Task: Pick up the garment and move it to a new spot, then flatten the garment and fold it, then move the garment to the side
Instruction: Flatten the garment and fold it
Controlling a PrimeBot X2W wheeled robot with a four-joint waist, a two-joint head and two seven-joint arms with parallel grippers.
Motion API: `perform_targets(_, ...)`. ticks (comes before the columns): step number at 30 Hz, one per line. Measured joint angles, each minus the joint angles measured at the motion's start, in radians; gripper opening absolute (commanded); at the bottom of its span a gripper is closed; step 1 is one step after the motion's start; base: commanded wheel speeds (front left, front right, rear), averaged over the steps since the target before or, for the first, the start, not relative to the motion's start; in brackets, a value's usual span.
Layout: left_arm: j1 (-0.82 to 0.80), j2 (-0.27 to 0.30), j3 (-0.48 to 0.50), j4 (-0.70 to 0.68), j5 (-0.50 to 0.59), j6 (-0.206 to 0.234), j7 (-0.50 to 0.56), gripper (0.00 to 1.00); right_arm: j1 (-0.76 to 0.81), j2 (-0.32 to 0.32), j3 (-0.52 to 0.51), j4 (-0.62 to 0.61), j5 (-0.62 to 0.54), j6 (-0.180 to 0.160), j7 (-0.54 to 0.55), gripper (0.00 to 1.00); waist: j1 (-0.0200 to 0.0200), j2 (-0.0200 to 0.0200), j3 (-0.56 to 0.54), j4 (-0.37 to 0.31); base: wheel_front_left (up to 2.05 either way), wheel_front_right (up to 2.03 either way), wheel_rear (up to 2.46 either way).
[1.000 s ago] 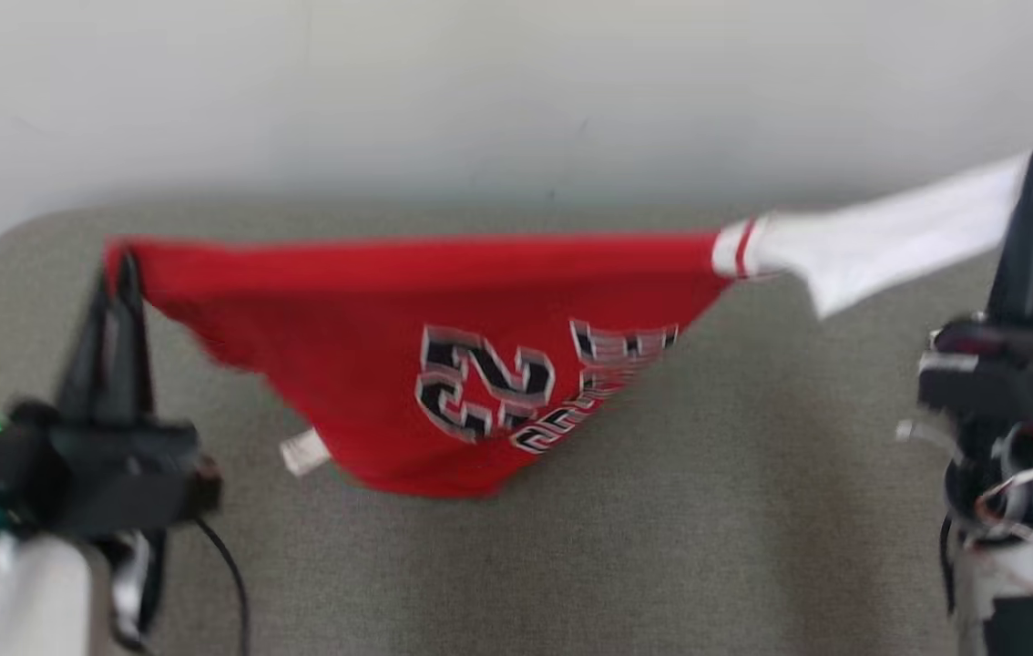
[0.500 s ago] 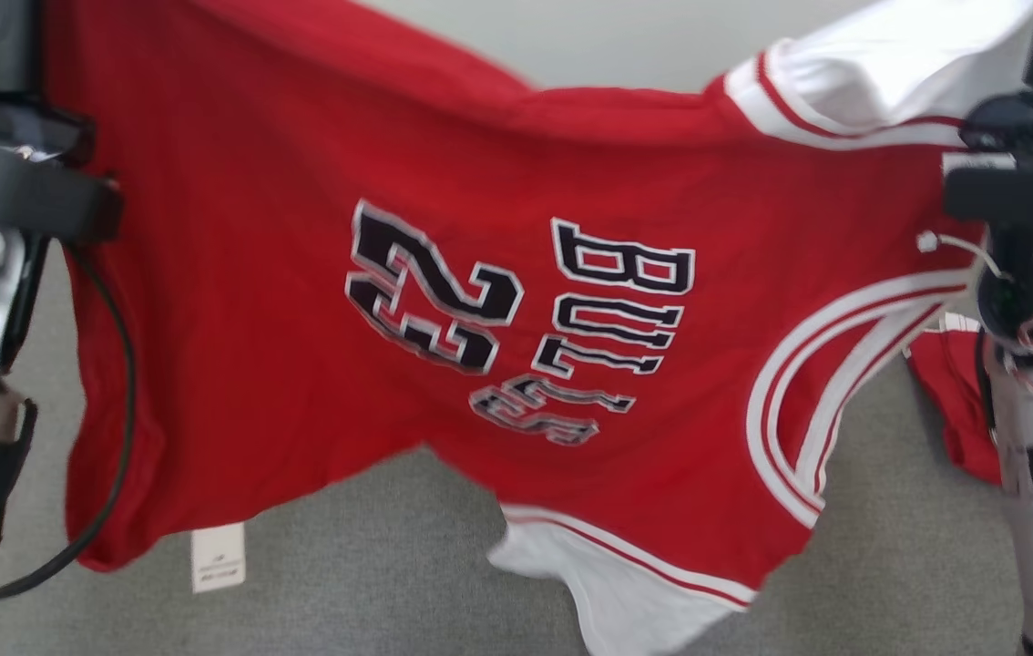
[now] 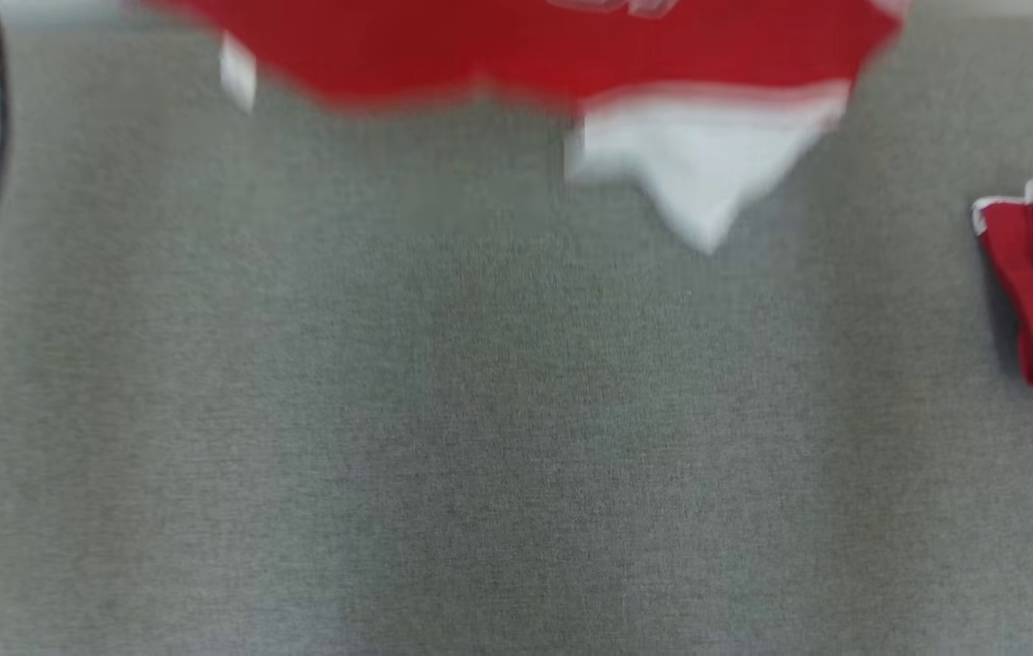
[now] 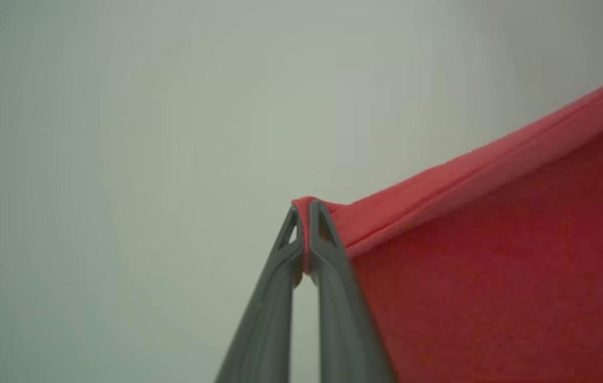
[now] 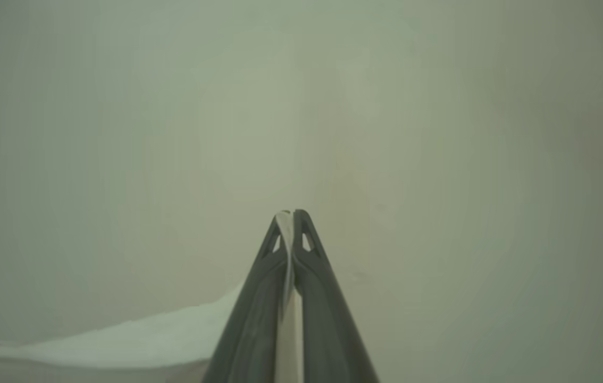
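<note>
With my left gripper (image 4: 306, 213) clamped on the red hem of the garment (image 4: 493, 255) and my right gripper (image 5: 292, 218) on its white edge, the cloth hangs between the 2, seemingly swinging, so I should lower both evenly onto the worktop (image 3: 480, 437).

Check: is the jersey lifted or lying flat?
Lifted: left gripper pinches the jersey's red hem, right gripper its white edge; it hangs over the table.

I see a grey fabric surface (image 3: 498, 428) across the head feed, evenly lit, slightly blurred. Both wrist feeds face a plain pale wall (image 4: 120, 122), soft greenish cast.
</note>
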Motion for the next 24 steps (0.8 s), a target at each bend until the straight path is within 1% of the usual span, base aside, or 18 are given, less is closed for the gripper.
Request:
perform_targets(2, -0.074, 0.002, 0.001, 0.014, 0.019, 0.01, -0.032, 0.0, -0.049, -0.02, -0.038, -0.032, -0.038, 0.0, -0.001, 0.0, -0.0001, 0.0, 0.041, -0.004, 0.0, 0.0, 0.0)
perform_targets(5, -0.131, 0.0, 0.012, 0.035, 0.026, 0.028, -0.053, 0.0, -0.065, -0.043, -0.099, -0.058, -0.067, 0.0, -0.001, 0.0, -0.0001, 0.0, 0.092, -0.012, 0.0, 0.0, 0.0)
perform_targets(7, -0.122, -0.003, 0.01, 0.054, 0.027, 0.029, -0.059, 0.0, -0.047, -0.046, -0.107, -0.061, -0.085, 0.0, -0.001, 0.0, -0.0001, 0.0, 0.119, -0.019, 0.0, 0.0, 0.0)
perform_targets(9, -0.07, -0.008, 0.018, 0.068, 0.017, 0.035, -0.059, 0.0, 0.011, -0.036, -0.099, -0.059, -0.087, 0.0, -0.003, 0.0, -0.0001, 0.0, 0.14, -0.027, 0.0, 0.0, 0.0)
perform_targets(10, -0.031, -0.011, 0.027, 0.069, 0.008, 0.04, -0.059, 0.0, 0.053, -0.036, -0.083, -0.061, -0.093, 0.0, -0.003, 0.0, -0.0002, 0.0, 0.149, -0.031, 0.0, 0.0, 0.0)
perform_targets(12, 0.074, -0.027, 0.046, 0.076, -0.017, 0.049, -0.059, 0.0, 0.148, -0.026, -0.073, -0.059, -0.045, 0.0, -0.003, 0.0, -0.0002, 0.0, 0.163, -0.04, 0.0, 0.0, 0.0)
perform_targets(15, 0.265, -0.065, 0.084, 0.07, -0.055, 0.073, -0.059, 0.0, 0.334, -0.032, -0.006, -0.087, 0.018, 0.0, -0.003, 0.0, -0.0001, 0.0001, 0.179, -0.047, 0.0, 0.0, 0.0)
perform_targets(17, 0.401, -0.091, 0.109, 0.06, -0.069, 0.078, -0.059, 0.0, 0.476, -0.027, 0.008, -0.105, 0.067, 0.0, -0.002, 0.0, -0.0001, 0.0001, 0.179, -0.048, 0.0, 0.0, 0.0)
perform_targets(18, 0.473, -0.108, 0.137, 0.055, -0.089, 0.088, -0.059, 0.0, 0.539, -0.029, 0.013, -0.109, 0.084, 0.0, -0.002, 0.0, -0.0003, 0.0001, 0.176, -0.048, 0.0, 0.0, 0.0)
perform_targets(20, 0.611, -0.138, 0.17, 0.058, -0.104, 0.089, -0.059, 0.0, 0.653, -0.014, 0.002, -0.118, 0.119, 0.0, -0.002, 0.0, -0.0005, 0.0, 0.165, -0.048, 0.0, 0.0, 0.0)
perform_targets(22, 0.728, -0.18, 0.198, 0.053, -0.112, 0.089, -0.059, 0.0, 0.754, -0.007, 0.026, -0.129, 0.117, 0.0, -0.002, 0.0, -0.0006, -0.0001, 0.149, -0.05, 0.0, 0.0, 0.0)
perform_targets(23, 0.776, -0.197, 0.198, 0.056, -0.107, 0.078, -0.059, 0.0, 0.797, -0.003, 0.038, -0.129, 0.115, 0.0, -0.002, 0.0, -0.0006, -0.0001, 0.139, -0.051, 0.0, 0.0, 0.0)
perform_targets(24, 0.817, -0.218, 0.218, 0.047, -0.106, 0.079, -0.06, 0.0, 0.838, -0.004, 0.061, -0.132, 0.103, 0.0, -0.002, 0.0, -0.0006, -0.0001, 0.128, -0.052, 0.0, 0.0, 0.0)
